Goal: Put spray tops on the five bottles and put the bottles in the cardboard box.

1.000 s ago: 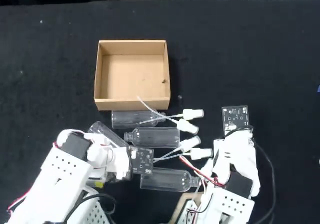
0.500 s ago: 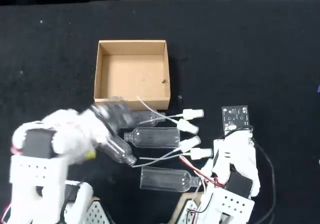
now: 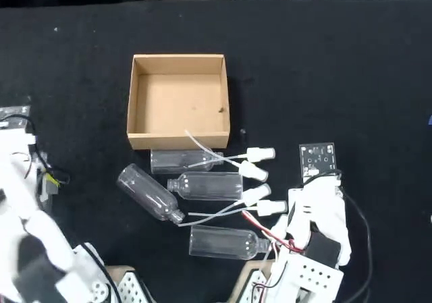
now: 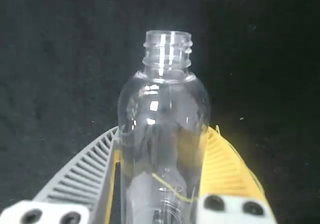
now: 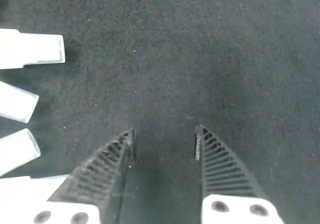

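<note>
Held bottle: a clear plastic bottle [image 4: 165, 84] with a bare threaded neck and no top. It juts lengthwise out of the left gripper, neck pointing away from the wrist.
Left gripper [image 4: 165, 139]: pinching the bottle's body between a grey ribbed finger [image 4: 90, 169] and a yellow ribbed finger [image 4: 225, 164].
Left arm [image 3: 23, 208]: in the high view it is at the table's left edge, well apart from the box.
Bottles on the table: four more clear bottles lie on their sides in front of the box, all uncapped. One [image 3: 177, 160] lies just beside the box's front wall and parallel to it. The next [image 3: 206, 186] is close below it, neck pointing left. A third [image 3: 150, 193] lies slanted to their left, its neck towards the arms. The fourth [image 3: 226, 242] is nearest the arms, neck towards the right arm.
Spray tops: five white spray tops sit in a loose column just right of the bottles [image 3: 260, 154], [image 3: 253, 171], [image 3: 255, 194], [image 3: 270, 208]. Most trail a thin clear tube [image 3: 202, 148] leftward over the bottles, and one tube reaches the box's front wall.
Box: a brown cardboard box [image 3: 179, 141], open-topped, with no bottle inside.
Right gripper [image 5: 164, 136]: its black ribbed fingers are spread with nothing between them, over bare cloth with spray tops near.
Right arm [image 3: 317, 222]: just right of the spray top nearest the arms.
Table: covered in black cloth [image 3: 337, 67].
</note>
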